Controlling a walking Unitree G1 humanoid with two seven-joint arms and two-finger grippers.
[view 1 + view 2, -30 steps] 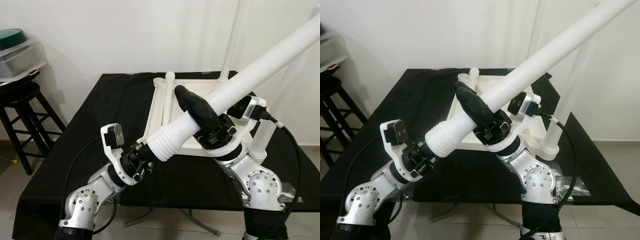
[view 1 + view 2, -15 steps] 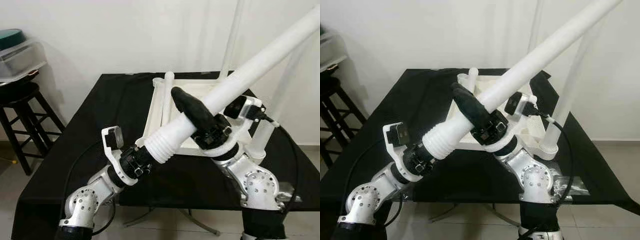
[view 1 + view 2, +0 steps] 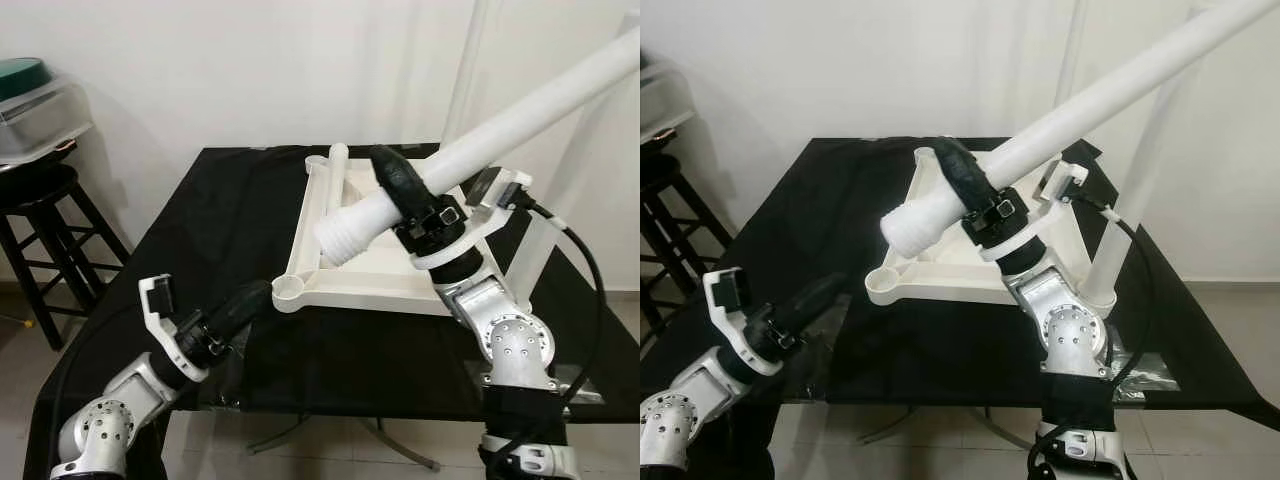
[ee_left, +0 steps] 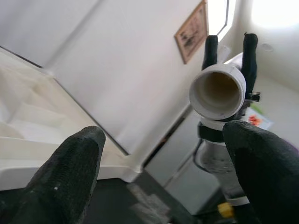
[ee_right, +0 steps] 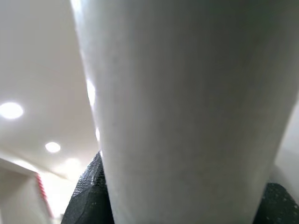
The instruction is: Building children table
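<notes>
Right gripper (image 3: 405,195) clamps white leg (image 3: 480,125) (top cropped).

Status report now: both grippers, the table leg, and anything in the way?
Right gripper shut on white leg, threaded end raised above upturned tabletop. Left gripper open, low beside corner socket. Socket unobstructed.

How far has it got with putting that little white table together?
Done: the white tabletop lies upside down on the black table, with at least one leg standing in a far corner. In hand: the right end effector grips another leg, threaded end pointing down. The left end effector hovers open near the empty front corner socket. Left: screwing in this leg and the one lying in the tabletop.
</notes>
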